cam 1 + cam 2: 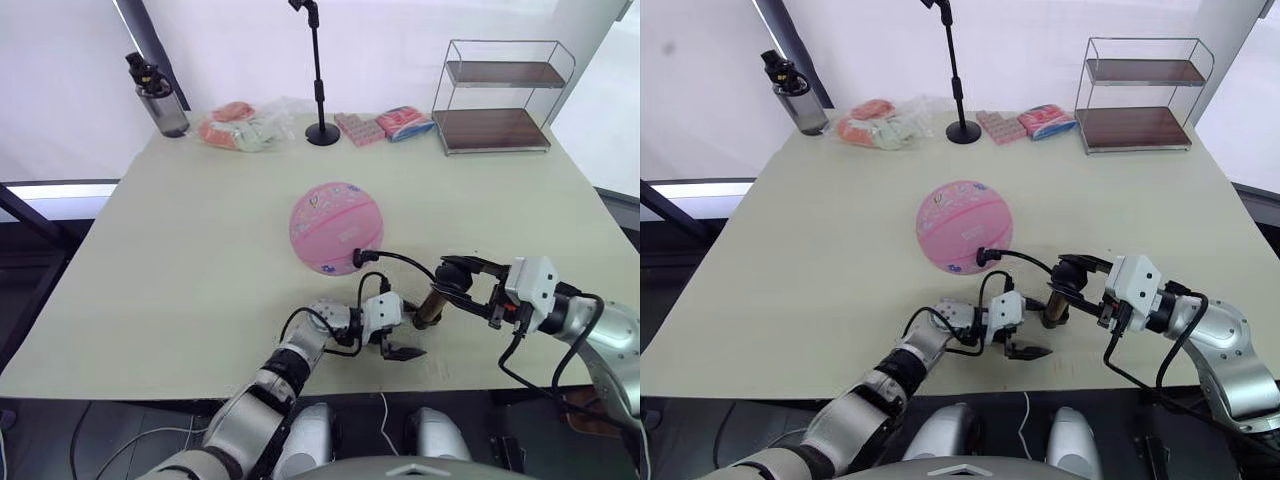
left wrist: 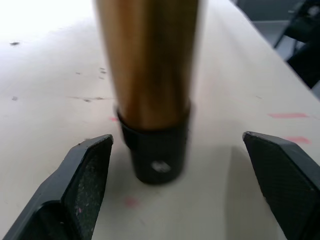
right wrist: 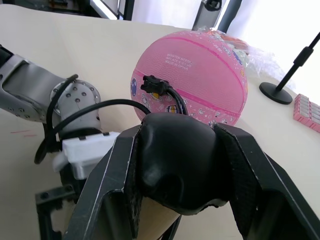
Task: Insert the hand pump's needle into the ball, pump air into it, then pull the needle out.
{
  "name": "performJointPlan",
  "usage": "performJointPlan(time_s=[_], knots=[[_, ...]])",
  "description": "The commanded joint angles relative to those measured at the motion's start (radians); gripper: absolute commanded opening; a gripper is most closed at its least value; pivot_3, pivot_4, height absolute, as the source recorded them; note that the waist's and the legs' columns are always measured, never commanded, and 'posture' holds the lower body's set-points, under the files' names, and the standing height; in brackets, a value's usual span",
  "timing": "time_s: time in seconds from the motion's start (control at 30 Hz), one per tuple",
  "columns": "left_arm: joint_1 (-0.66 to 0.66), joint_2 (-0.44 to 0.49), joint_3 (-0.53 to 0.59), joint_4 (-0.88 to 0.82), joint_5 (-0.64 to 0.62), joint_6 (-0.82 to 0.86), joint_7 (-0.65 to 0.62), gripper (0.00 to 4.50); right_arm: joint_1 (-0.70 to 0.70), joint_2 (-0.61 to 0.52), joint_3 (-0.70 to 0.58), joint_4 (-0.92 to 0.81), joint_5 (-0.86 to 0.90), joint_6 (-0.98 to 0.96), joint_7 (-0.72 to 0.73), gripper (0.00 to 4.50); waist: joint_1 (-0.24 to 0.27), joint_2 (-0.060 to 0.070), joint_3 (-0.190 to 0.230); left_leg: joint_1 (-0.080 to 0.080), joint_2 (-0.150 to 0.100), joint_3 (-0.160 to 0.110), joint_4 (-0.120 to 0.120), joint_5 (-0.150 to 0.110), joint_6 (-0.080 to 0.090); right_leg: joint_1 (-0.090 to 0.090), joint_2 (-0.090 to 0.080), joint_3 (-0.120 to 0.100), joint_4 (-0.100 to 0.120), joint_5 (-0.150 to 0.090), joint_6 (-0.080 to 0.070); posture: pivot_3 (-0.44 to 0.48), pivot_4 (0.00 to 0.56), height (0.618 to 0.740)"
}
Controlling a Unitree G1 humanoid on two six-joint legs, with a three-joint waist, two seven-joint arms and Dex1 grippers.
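Two grippers at hand pump (image 1: pixel 431 307): right gripper (image 1: pixel 453 281) clamped on its black handle, left gripper (image 2: pixel 185 192) spread wide around base, not touching. Hose fitting hanging free in front of pink ball (image 1: pixel 336 228).

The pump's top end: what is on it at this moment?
The right gripper is shut on the hand pump, its fingers clamped on the black handle. The pump's top beneath the handle is covered.

Pale beige table (image 1: pixel 200 260) against white wall (image 1: pixel 400 30). Two-tier wire shelf (image 1: pixel 500 95) at far right corner; black stand (image 1: pixel 320 80) mid-rear. Dark floor (image 1: pixel 40 240) at left.
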Motion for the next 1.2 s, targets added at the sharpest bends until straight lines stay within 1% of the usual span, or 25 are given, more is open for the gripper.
performJointPlan(time_s=[0.03,0.17,0.27,0.37,0.43,0.5,0.57,0.63,0.73,0.87,1.0,1.2], knots=[[0.092,0.098,0.026,-0.219,-0.098,0.115,-0.128,4.46,0.037,-0.029,-0.007,0.023,-0.031,0.047,0.000,1.71,0.002,0.003,0.008,0.000,0.000,0.000,0.000,0.000,0.000,0.000,0.000,0.000,0.000,0.000,-0.001,0.000,0.150,0.736],[0.177,0.209,0.071,-0.495,-0.201,0.246,-0.181,4.46,0.047,-0.040,-0.031,-0.008,-0.042,0.080,-0.036,1.71,0.002,0.008,0.017,-0.008,0.000,0.000,0.000,0.002,-0.004,-0.008,0.000,0.001,0.001,0.002,-0.002,0.000,0.150,0.736],[0.218,0.265,0.087,-0.616,-0.237,0.312,-0.176,4.46,0.049,-0.050,-0.052,-0.016,-0.026,0.080,-0.031,1.71,0.009,0.011,0.020,-0.010,-0.001,-0.001,0.001,0.004,-0.005,-0.009,0.000,0.001,0.001,0.002,-0.002,0.000,0.150,0.736],[0.264,0.355,0.145,-0.747,-0.293,0.371,-0.181,4.46,0.032,-0.089,-0.103,-0.009,-0.007,0.077,-0.008,1.71,0.009,0.011,0.024,-0.011,-0.002,-0.001,0.002,0.004,-0.005,-0.009,-0.001,0.001,0.000,0.002,-0.003,0.000,0.150,0.736],[0.281,0.397,0.171,-0.807,-0.329,0.409,-0.186,4.46,0.018,-0.112,-0.128,-0.007,0.010,0.088,-0.002,1.71,0.009,0.011,0.027,-0.011,-0.002,-0.001,0.002,0.004,-0.005,-0.009,0.000,0.001,0.000,0.002,-0.003,0.000,0.150,0.736],[0.295,0.431,0.191,-0.865,-0.364,0.442,-0.191,4.46,0.010,-0.138,-0.141,0.008,-0.023,0.075,-0.012,1.71,0.010,0.013,0.029,-0.011,-0.002,-0.002,0.002,0.004,-0.005,-0.009,0.000,0.001,0.001,0.002,-0.003,0.000,0.150,0.736],[0.307,0.463,0.225,-0.915,-0.428,0.484,-0.213,4.46,0.010,-0.160,-0.150,0.028,-0.055,0.050,-0.013,1.71,0.014,0.014,0.032,-0.011,-0.002,-0.001,0.002,0.004,-0.006,-0.009,0.000,0.001,0.001,0.002,-0.003,0.000,0.150,0.736],[0.314,0.492,0.254,-0.953,-0.487,0.527,-0.231,4.46,0.010,-0.172,-0.163,0.048,-0.064,0.033,-0.013,1.71,0.017,0.013,0.033,-0.012,-0.003,-0.002,0.002,0.006,-0.009,-0.009,0.000,0.001,0.000,0.003,-0.001,0.000,0.150,0.736],[0.323,0.537,0.291,-0.997,-0.539,0.562,-0.247,4.46,-0.002,-0.199,-0.196,0.079,-0.071,0.019,-0.011,1.71,0.021,0.013,0.034,-0.012,-0.004,-0.002,0.002,0.007,-0.010,-0.009,0.001,0.001,0.001,0.004,0.001,0.000,0.150,0.736],[0.327,0.587,0.320,-1.027,-0.572,0.578,-0.260,4.46,-0.029,-0.260,-0.225,0.115,-0.086,0.007,-0.004,1.71,0.027,0.013,0.038,-0.012,-0.004,0.000,0.002,0.007,-0.010,-0.009,0.001,0.001,0.000,0.004,0.001,0.000,0.150,0.736],[0.322,0.605,0.330,-1.042,-0.593,0.587,-0.263,4.46,-0.061,-0.286,-0.228,0.125,-0.058,0.006,0.020,1.71,0.029,0.013,0.042,-0.012,-0.004,-0.001,0.003,0.008,-0.012,-0.009,0.001,0.001,0.001,0.004,0.001,0.000,0.150,0.736],[0.308,0.603,0.322,-1.045,-0.592,0.586,-0.252,4.46,-0.103,-0.336,-0.183,0.159,-0.177,-0.098,0.045,1.71,0.027,0.013,0.044,-0.013,-0.005,0.001,0.002,0.009,-0.013,-0.009,0.003,0.001,0.002,0.004,0.001,0.000,0.150,0.736]])
